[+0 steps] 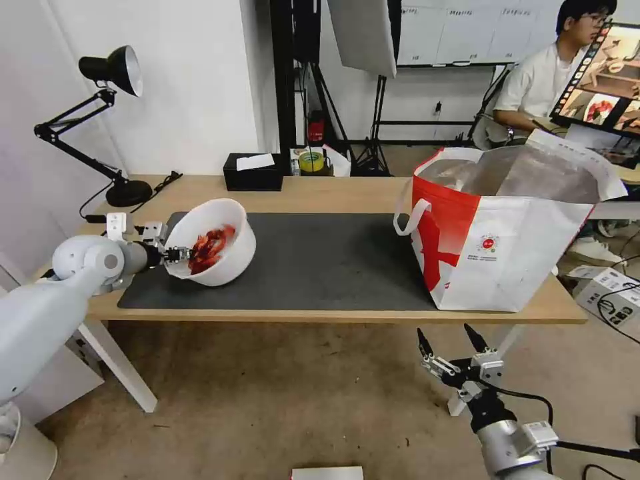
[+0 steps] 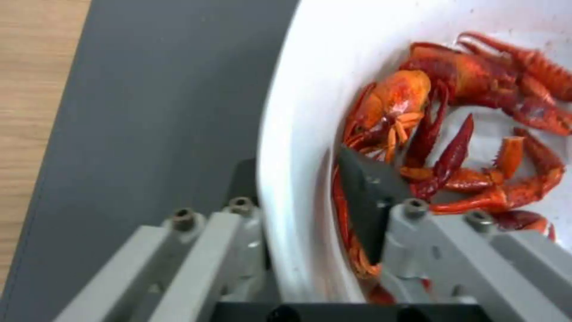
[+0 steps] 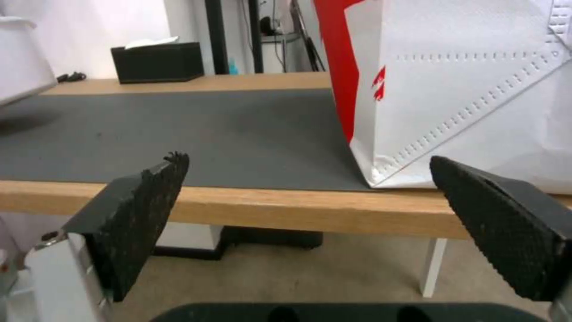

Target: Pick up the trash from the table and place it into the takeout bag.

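The trash in view is a white round bowl (image 1: 223, 223) of red crayfish shells (image 1: 208, 248), tilted over the left end of the dark grey mat (image 1: 320, 260) on the table (image 1: 320, 190). My left gripper (image 1: 179, 254) is closing on the bowl's left rim. In the left wrist view one finger (image 2: 363, 188) lies inside the bowl (image 2: 334, 67) against the shells (image 2: 464, 134), the other outside the wall. The takeout bag (image 1: 520, 253) stands open at the table's right end. My right gripper (image 1: 450, 340) is held open just in front of the table's front edge, facing the bag (image 3: 464, 89).
A black tissue box (image 1: 252, 172) sits at the table's back edge, with a black desk lamp (image 1: 107, 120) at the back left corner. A cardboard box (image 1: 610, 293) and cables lie on the floor to the right. Between bowl and bag the mat (image 3: 208, 134) is bare.
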Tool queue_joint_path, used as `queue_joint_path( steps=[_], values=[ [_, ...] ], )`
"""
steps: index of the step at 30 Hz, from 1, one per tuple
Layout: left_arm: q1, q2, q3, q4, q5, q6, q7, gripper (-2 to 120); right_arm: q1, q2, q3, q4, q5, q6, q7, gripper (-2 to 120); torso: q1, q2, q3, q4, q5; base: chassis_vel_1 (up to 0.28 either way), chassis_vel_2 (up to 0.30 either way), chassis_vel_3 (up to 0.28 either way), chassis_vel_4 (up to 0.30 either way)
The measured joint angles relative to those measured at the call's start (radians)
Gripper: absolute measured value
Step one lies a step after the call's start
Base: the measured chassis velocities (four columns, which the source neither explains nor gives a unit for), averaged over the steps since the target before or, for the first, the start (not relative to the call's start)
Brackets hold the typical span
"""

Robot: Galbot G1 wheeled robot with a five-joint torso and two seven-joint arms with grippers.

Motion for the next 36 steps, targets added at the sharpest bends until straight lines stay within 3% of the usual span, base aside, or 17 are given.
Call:
queue_joint_path(
  steps=[6,20,36],
  values=[
    [0.003,0.000,-0.006,-0.014,0.000,-0.002,-0.013,1,0.000,0.000,0.000,0.000,0.000,0.000,0.000,100,0.000,0.000,0.000,0.0000,0.0002,0.000,0.000,0.000,0.000],
    [0.010,-0.003,-0.025,-0.041,-0.046,-0.014,-0.021,0,0.000,0.000,0.000,0.000,0.000,0.000,0.000,100,0.000,0.000,0.000,0.0002,-0.0002,0.000,0.000,0.000,0.000],
    [-0.100,-0.026,-0.013,-0.175,-0.174,-0.026,-0.068,0,0.000,0.000,0.000,0.000,0.000,0.000,0.000,100,0.000,0.000,0.000,0.0002,0.0001,0.000,0.000,0.000,0.000]
  ],
)
